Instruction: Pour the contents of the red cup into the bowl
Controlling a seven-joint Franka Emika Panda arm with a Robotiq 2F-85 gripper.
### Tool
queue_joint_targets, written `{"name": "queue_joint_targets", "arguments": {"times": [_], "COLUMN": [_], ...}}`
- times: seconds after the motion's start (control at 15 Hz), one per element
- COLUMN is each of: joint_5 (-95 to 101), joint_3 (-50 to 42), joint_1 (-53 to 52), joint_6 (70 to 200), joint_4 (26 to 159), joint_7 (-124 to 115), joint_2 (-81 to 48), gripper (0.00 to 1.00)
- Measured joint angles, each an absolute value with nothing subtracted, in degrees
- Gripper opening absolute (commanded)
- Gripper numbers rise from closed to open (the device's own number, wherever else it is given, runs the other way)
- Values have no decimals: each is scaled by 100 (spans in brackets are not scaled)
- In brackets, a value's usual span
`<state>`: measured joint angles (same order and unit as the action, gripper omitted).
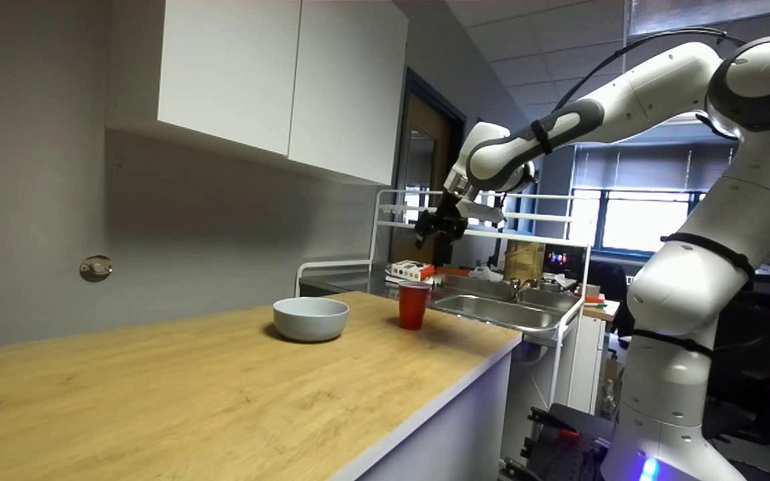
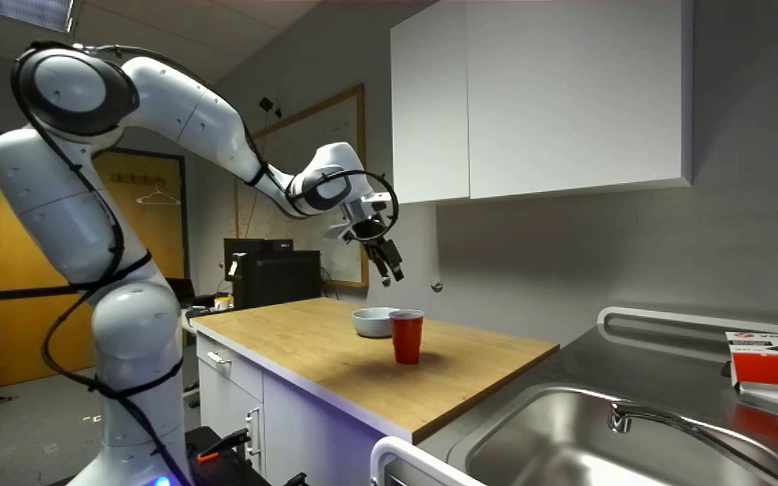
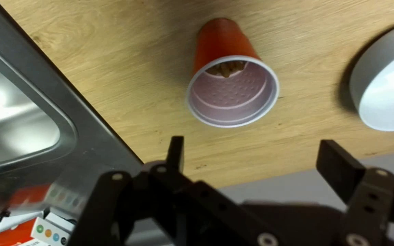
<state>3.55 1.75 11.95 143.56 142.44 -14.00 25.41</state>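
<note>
In the wrist view, the gripper [image 3: 255, 147] has its fingers [image 3: 339, 169] wide and empty; straddling the tapered red plastic cup [image 3: 233, 90] squarely and squeezing gently should avoid buckling it and spilling the brown pieces [image 3: 226, 68]. In both exterior views it stands upright on the wood-grain countertop [image 1: 224, 401], near the smooth, round bowl [image 1: 310, 324].

Both exterior views face along the wood-grain countertop [image 1: 191, 401] from opposite ends, sharing the Panda arm [image 1: 676, 290], red cup [image 1: 413, 307] and bowl [image 1: 310, 323]; the wrist view looks down from closer.
</note>
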Motion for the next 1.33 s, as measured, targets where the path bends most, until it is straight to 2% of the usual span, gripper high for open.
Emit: {"name": "queue_joint_targets", "arguments": {"times": [0.67, 0.73, 0.8, 0.87, 1.07, 1.33], "joint_5": [833, 829, 825, 816, 738, 641], "joint_3": [-113, -180, -253, -325, -500, -645], "joint_1": [1505, 1499, 1486, 1469, 1400, 1305], "joint_6": [14179, 14122, 14070, 14015, 13869, 13761], "joint_4": [13379, 13287, 13200, 13118, 12929, 12780], "joint_7": [-2220, -2222, -2222, -2222, -2222, -2222], "joint_2": [691, 540, 395, 264, -23, -162], "gripper": [100, 75, 75, 69, 43, 13]}}
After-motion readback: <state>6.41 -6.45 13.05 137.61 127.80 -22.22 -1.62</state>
